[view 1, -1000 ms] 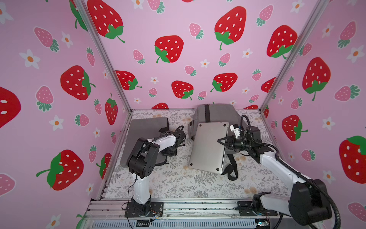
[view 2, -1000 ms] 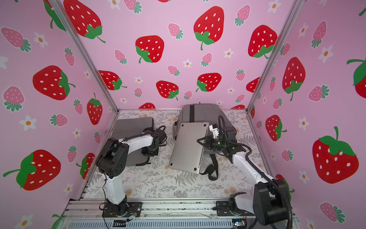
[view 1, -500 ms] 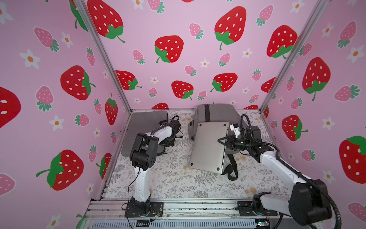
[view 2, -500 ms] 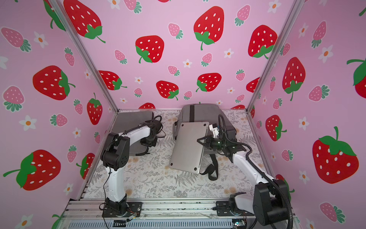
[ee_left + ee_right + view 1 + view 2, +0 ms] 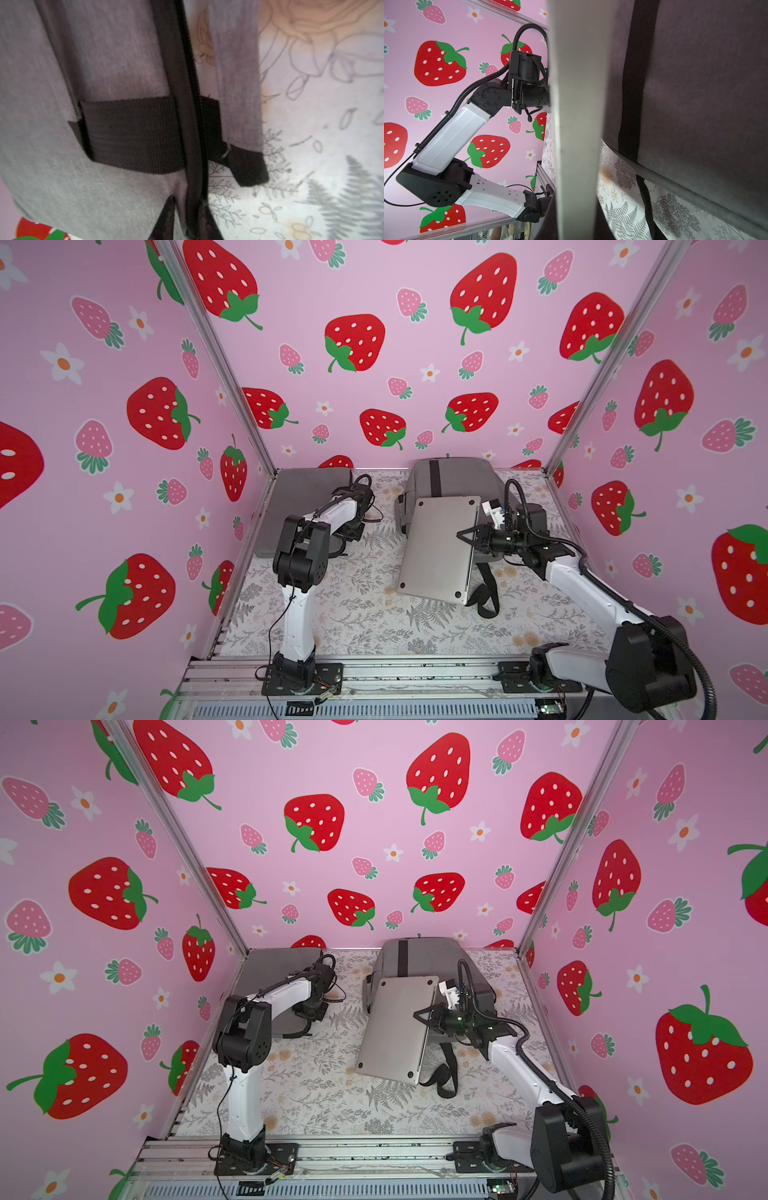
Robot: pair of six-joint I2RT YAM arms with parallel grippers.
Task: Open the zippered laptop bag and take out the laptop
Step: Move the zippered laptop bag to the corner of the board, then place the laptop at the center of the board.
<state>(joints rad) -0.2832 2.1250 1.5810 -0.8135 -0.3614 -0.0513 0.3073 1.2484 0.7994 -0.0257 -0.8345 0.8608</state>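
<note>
Right wrist view: the laptop's (image 5: 577, 124) edge sits clamped in the right gripper (image 5: 467, 537) (tilted, near edge clear of the table (image 5: 353, 614), leaning over a backpack (image 5: 457, 477)). The left gripper (image 5: 187, 209) straddles the bag's (image 5: 62, 145) zipper (image 5: 187, 124); whether it is gripped or loose, I cannot tell.

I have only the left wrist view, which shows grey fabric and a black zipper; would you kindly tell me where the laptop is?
Observer: The laptop is out in the open, underside up, lying tilted across a grey backpack.
Operator: Thank you. Is anything holding it?
Observer: Yes, the right gripper is shut on its long edge, the one nearer the right arm.
Operator: And where does the bag in my view lie?
Observer: The laptop bag lies flat in the far left corner, apart from the backpack.
</note>
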